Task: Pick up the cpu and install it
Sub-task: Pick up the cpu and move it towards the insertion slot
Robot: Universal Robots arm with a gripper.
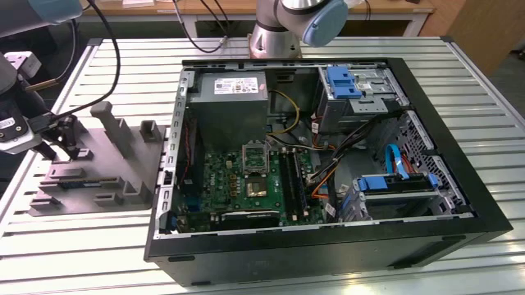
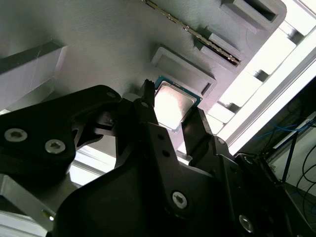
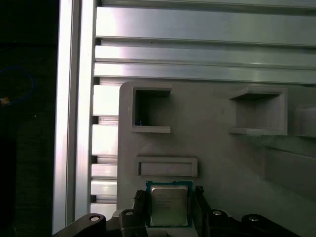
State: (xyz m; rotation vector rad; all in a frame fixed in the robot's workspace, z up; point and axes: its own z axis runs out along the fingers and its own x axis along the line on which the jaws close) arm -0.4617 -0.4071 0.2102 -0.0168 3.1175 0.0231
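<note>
Clamping the cpu (image 3: 169,207) (image 2: 173,104) by two opposite sides, the gripper (image 3: 169,203) (image 2: 170,107) (image 1: 67,149) is sitting low over the grey parts fixture (image 3: 222,163) (image 1: 123,157), near that fixture's edge by the slatted table (image 3: 197,44).

A black computer case (image 1: 328,249) lies open on the slatted metal counter (image 1: 82,258), showing a grey power supply (image 1: 233,101), a green motherboard (image 1: 225,184) and blue drive brackets (image 1: 343,83). A grey moulded tray (image 1: 115,163) sits beside it, toward the exterior view's left.

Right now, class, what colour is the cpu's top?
Silvery-grey with a teal rim; the cpu shows best in the first wrist view.
</note>
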